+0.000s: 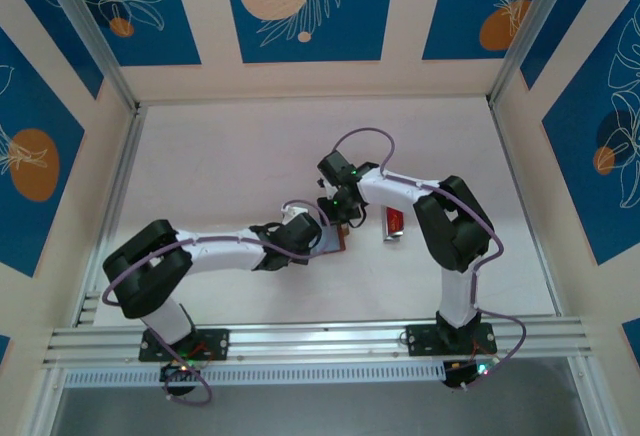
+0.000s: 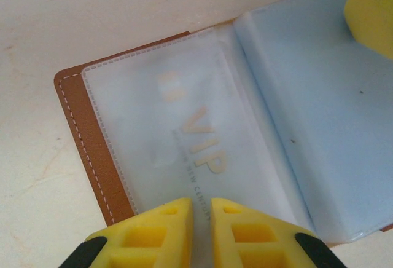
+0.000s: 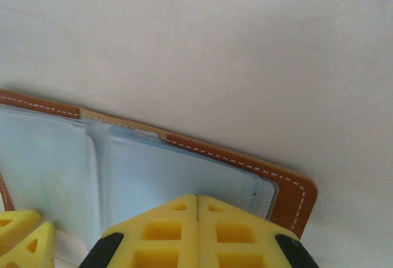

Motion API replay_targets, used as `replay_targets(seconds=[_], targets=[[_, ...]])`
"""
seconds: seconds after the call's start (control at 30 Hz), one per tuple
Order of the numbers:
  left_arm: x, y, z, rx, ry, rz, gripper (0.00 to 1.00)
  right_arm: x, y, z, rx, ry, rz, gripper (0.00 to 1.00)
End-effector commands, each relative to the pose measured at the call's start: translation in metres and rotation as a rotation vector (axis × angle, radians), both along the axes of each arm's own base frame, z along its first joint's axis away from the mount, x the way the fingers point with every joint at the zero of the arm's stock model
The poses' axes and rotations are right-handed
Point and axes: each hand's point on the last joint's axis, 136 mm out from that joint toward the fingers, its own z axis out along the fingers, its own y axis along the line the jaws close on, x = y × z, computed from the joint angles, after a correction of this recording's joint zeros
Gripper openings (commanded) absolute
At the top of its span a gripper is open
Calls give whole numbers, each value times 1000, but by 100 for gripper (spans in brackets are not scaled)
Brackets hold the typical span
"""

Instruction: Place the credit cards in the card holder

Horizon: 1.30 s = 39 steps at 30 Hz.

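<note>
The small reddish-brown leather-look card holder (image 2: 77,126) is lying open on the white table (image 1: 220,176), holding a pale VIP-printed credit card (image 2: 196,139) in its clear sleeve. The left gripper (image 2: 201,219) is sitting nearly closed at the card's edge, though whether it is gripping the card is unclear. The right gripper (image 3: 197,216) is showing its fingers pressed together.

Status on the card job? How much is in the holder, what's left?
Done: the card holder lies open, and one VIP card sits inside a clear sleeve.
In hand: the left gripper, jaws almost closed, is at that card's near edge, apparently seating it. The right gripper, shut, seems to pin the other page.
Left: a red card lies on the table beside the holder.
</note>
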Motion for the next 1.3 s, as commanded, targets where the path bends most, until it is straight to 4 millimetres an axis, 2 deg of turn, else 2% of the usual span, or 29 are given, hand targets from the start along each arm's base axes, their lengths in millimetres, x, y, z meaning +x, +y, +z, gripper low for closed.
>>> replay_targets(seconds=[0.0, 0.1, 0.17, 0.23, 0.33, 0.43, 0.53, 0.63, 0.73, 1.03, 1.27], targets=[[-15, 17, -21, 48, 83, 1, 15, 6, 7, 23, 63, -12, 5, 4], [-15, 17, -23, 51, 86, 5, 14, 14, -2, 54, 126, -77, -43, 8], [-16, 18, -25, 49, 87, 8, 13, 24, -25, 75, 122, -134, -122, 13], [-16, 19, -27, 49, 87, 8, 14, 34, -62, 89, 58, -195, -238, 17], [-16, 19, -27, 51, 85, 6, 13, 38, -123, 94, -22, -206, -419, 16], [-16, 18, -30, 49, 84, 4, 14, 34, -172, 86, -61, -193, -556, 17], [-17, 17, -33, 45, 88, -2, 14, 27, -196, 78, -6, -156, -646, 21], [-17, 17, -35, 44, 90, -3, 13, 24, -205, 72, 41, -146, -691, 28], [-17, 17, -35, 42, 89, -3, 13, 24, -205, 63, 83, -114, -700, 29], [-18, 20, -35, 42, 84, 5, 13, 23, -201, 39, 124, -40, -708, 24], [-18, 21, -34, 43, 81, 9, 13, 21, -201, 36, 124, -27, -705, 22]])
